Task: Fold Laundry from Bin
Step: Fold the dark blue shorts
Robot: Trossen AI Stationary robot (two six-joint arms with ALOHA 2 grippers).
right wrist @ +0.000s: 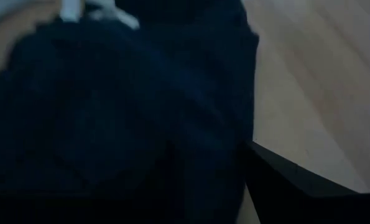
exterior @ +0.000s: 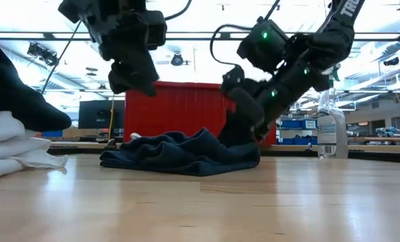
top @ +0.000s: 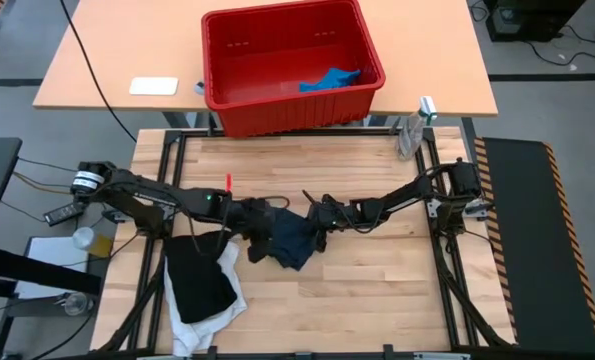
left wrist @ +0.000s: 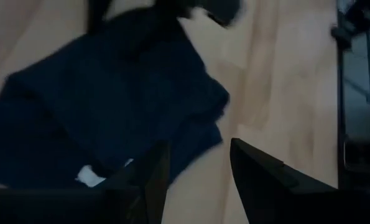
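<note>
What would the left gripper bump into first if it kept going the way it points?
Probably the navy garment. The left gripper is open and aims down at its edge, with bare table just beside it; depth is hard to judge.

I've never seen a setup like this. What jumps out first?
Two dark arms meet at mid-table over a crumpled dark navy garment; the left tool stands open just above it, while the right tool is down at its edge. Behind, on a second table, sits a big red bin holding one bright blue cloth. A black garment lies on a white one to the left.
</note>
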